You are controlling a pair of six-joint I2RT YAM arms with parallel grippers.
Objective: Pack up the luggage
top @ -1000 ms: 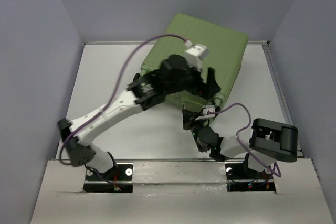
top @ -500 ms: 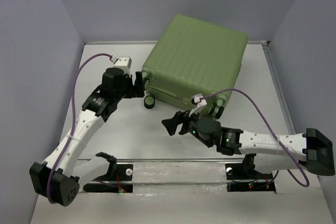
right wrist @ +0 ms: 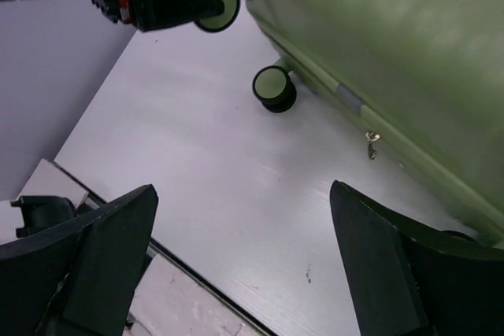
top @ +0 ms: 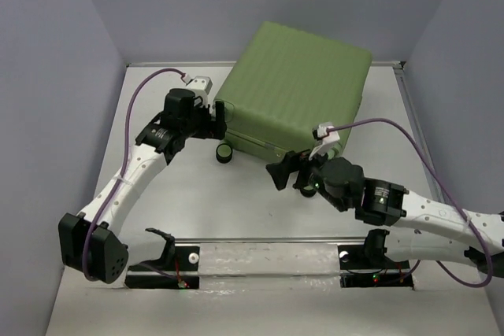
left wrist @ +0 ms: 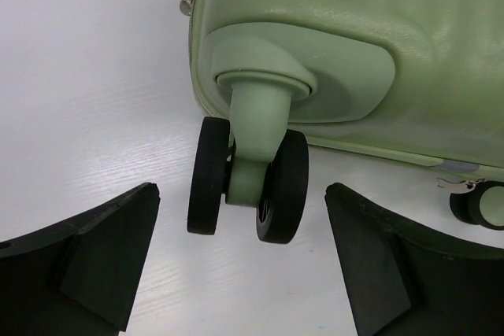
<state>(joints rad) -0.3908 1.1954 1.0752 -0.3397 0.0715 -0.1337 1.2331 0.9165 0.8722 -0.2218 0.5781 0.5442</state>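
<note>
Soft, even overhead light; you had clear views.
Beside the luggage (top: 295, 88) the table (left wrist: 94, 76) looked washed out; shadows under its wheel (left wrist: 285, 186) were faint, its shell slightly blurred at your right wrist.

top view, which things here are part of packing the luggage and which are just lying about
Part of the job:
green hard-shell suitcase
its caster wheel
left gripper, open
right gripper, open

Just there:
table
purple cables
</note>
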